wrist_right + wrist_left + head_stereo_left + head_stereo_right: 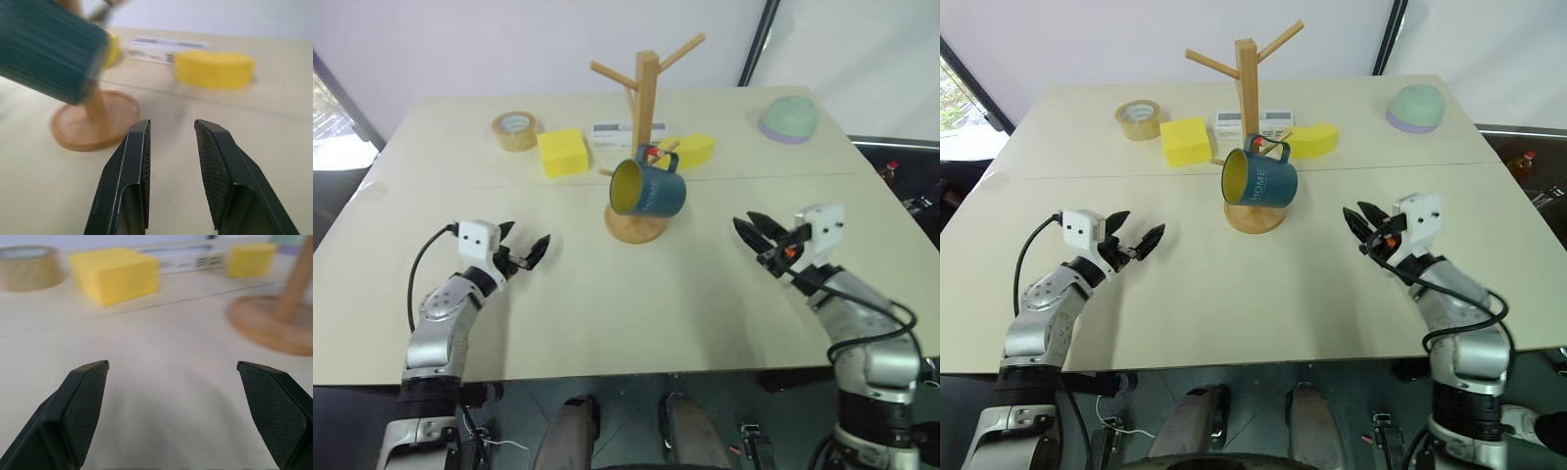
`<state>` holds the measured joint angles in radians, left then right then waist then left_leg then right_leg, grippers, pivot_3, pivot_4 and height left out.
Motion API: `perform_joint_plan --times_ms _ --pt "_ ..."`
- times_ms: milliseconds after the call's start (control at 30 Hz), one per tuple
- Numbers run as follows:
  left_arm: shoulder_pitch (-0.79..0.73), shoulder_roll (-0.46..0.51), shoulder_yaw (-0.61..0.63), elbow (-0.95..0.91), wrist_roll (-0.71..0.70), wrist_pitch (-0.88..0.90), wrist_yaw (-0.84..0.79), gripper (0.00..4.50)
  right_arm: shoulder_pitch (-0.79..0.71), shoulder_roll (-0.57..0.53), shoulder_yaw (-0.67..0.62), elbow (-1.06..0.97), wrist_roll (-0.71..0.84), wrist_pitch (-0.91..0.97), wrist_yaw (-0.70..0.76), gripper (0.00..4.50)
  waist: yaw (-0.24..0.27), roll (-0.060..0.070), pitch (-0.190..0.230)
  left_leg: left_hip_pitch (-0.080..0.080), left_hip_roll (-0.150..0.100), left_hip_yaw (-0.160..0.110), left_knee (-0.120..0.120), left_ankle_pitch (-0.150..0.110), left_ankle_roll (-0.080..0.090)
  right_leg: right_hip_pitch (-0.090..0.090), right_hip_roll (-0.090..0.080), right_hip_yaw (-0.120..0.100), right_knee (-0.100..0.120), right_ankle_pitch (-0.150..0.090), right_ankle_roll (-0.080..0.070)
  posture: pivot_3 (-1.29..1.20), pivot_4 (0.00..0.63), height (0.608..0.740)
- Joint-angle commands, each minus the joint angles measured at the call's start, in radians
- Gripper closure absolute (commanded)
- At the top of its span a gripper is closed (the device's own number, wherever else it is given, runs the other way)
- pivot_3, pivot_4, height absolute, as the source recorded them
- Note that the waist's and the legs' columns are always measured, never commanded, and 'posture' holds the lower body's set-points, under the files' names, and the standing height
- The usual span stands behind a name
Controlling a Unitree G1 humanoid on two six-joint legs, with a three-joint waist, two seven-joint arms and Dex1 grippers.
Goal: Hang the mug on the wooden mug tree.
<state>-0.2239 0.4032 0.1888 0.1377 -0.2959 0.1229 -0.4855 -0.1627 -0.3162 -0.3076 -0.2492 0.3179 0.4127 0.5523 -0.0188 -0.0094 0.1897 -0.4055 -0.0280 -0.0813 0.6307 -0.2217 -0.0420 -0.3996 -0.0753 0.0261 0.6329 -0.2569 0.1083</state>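
The dark teal mug with a yellow inside hangs by its handle on a low peg of the wooden mug tree, its mouth tilted toward me. The tree's round base rests at the table's middle. My left gripper hovers low over the table to the left of the tree, open wide and empty. My right gripper sits to the right of the tree, fingers a small gap apart with nothing between them. The mug and base also appear in the right wrist view.
A roll of tape, a yellow sponge block, a second yellow sponge and a white box lie behind the tree. A mint-green bowl sits upside down at the far right. The table edge runs near me.
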Motion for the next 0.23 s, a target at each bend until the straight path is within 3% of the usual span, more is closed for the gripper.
perform_joint_plan --times_ms 33,233 --pt "0.029 -0.019 0.026 0.013 0.03 -0.059 0.05 0.0 -0.001 0.06 0.045 0.082 -0.037 -0.15 -0.05 3.06 0.001 0.0 0.0 0.0 0.0 0.0 0.0 0.0 0.0 0.0 0.0 0.0 0.0 0.0 0.001 0.0 0.15 0.74" --pt "0.077 -0.041 0.028 -0.041 0.001 -0.028 0.056 0.0 -0.02 0.075 0.089 0.156 -0.04 -0.215 -0.065 3.06 0.008 0.0 0.0 -0.001 0.001 -0.001 -0.001 0.0 -0.001 -0.001 0.0 0.0 0.0 0.001 0.001 0.0 0.15 0.74"
